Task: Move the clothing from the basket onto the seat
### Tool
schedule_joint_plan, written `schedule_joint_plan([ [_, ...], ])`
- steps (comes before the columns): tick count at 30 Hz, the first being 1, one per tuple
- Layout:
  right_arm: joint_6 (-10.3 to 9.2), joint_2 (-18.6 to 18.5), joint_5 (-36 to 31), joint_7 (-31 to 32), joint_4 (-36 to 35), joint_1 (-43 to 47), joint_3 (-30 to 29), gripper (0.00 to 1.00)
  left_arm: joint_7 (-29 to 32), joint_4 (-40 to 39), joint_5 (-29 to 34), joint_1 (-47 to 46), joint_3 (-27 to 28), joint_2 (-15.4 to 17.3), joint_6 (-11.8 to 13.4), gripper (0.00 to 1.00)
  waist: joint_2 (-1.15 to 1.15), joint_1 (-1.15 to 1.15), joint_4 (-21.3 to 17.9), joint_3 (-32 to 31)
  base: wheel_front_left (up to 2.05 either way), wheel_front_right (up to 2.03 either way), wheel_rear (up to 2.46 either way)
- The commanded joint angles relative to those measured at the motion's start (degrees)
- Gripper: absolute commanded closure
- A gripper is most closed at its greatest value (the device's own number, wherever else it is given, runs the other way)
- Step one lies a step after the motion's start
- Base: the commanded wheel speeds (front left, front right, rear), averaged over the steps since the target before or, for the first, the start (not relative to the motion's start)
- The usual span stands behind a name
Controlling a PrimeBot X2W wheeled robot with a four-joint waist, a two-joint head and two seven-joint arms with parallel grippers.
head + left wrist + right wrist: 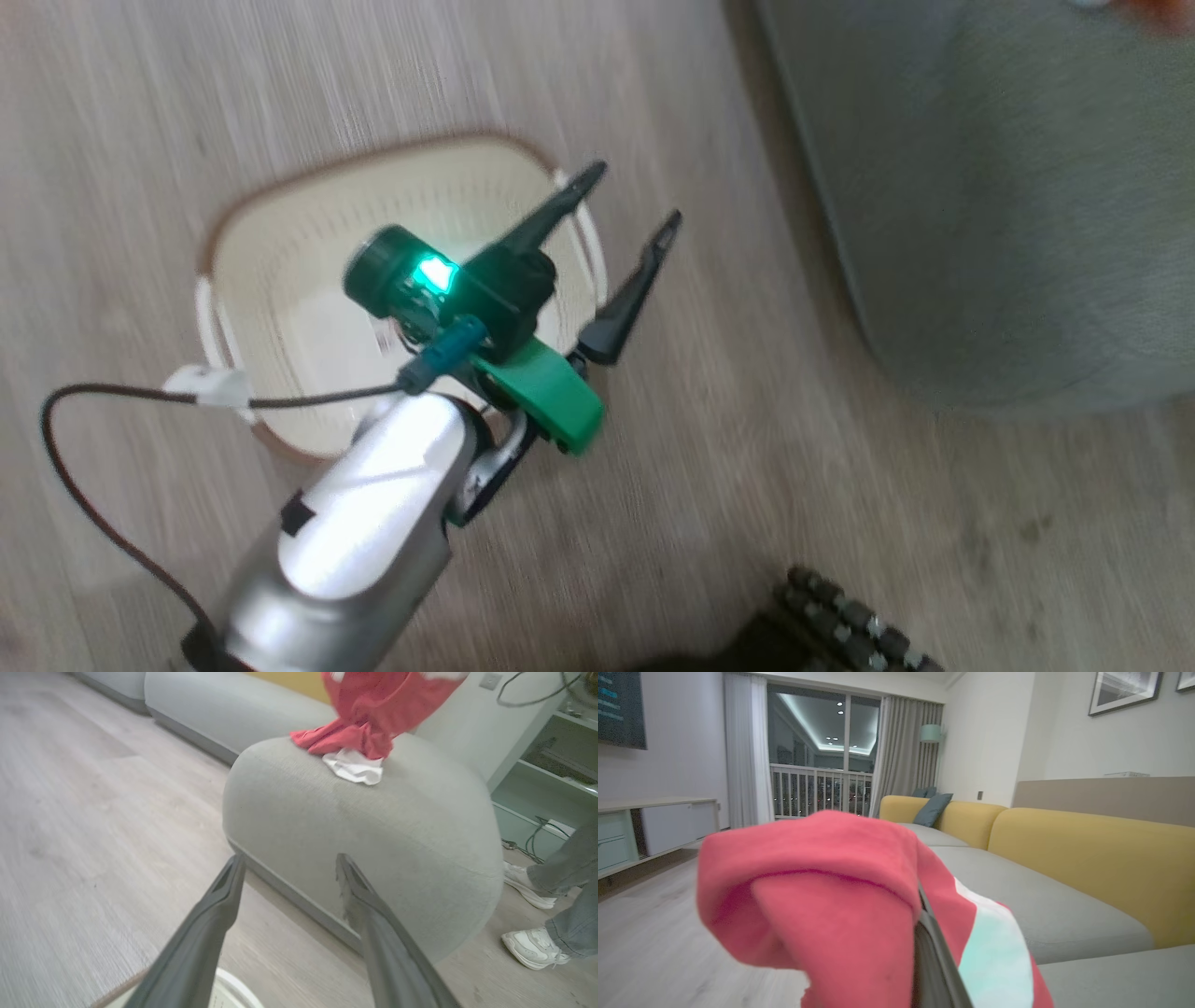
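**A:** Where is the clothing (369, 723)?

**B:** None in the basket (308, 243). What I can see of its bottom is bare. The red cloth hangs over the seat (355, 830), and its lower folds touch the seat's top.

**A:** Which arm has it?

**B:** My right gripper (927, 942). The cloth is wrapped over its fingers and hides the jaws. It hangs from them, though, so I judge them clenched on it.

**A:** And the left?

**B:** My left gripper (636, 194) is released, with its fingers well apart and nothing between them. It sits above the basket's right rim, and the seat lies to its right and farther off.

**A:** What does the next move turn on?

**B:** The cloth's long axis runs top to bottom, straight down from the right gripper onto the seat. I'd say I only need to lower that arm and let go. The left arm is well apart from the cloth and has no part in it.
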Motion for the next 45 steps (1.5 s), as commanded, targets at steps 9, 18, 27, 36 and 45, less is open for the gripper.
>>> schedule_joint_plan([
  [9, -0.02, -15.2, 0.0, -0.1, 20.7, -27.5, -17.3, 1.00, -0.3, -4.3, 1.3, 0.7, 2.2, 2.7, 2.3, 0.00, 0.00, -0.03, 6.1, 20.3, 0.00, 0.00, 0.00],
  [18, -0.02, -12.3, -7.0, -0.2, 37.4, -27.4, -30.6, 1.00, 2.2, -10.5, 1.9, 4.8, 3.3, 6.0, 5.7, 0.00, 0.00, -0.03, 4.6, 28.8, 0.00, 0.00, 0.00],
  [27, -0.02, -2.1, -7.2, -0.2, 30.9, -24.3, -34.5, 0.00, 3.3, -14.4, 2.0, 6.0, 4.8, 7.8, 7.9, 0.00, 0.00, -0.03, 2.1, 28.6, 0.00, 0.00, 0.00],
  [36, -0.02, -1.2, -8.0, -0.2, 23.5, -14.9, -27.6, 0.00, 1.3, -12.0, -0.2, 5.8, 5.3, 7.4, 6.8, 0.00, 0.00, -0.03, 1.5, 21.2, 0.00, 0.00, 0.00],
  [45, -0.02, 1.5, -8.5, -0.2, 7.0, 7.2, -16.7, 0.00, -5.0, -0.9, -5.5, 6.5, 8.3, 3.1, 4.8, 0.00, 0.00, -0.03, 5.1, 4.9, 0.00, 0.00, 0.00],
])
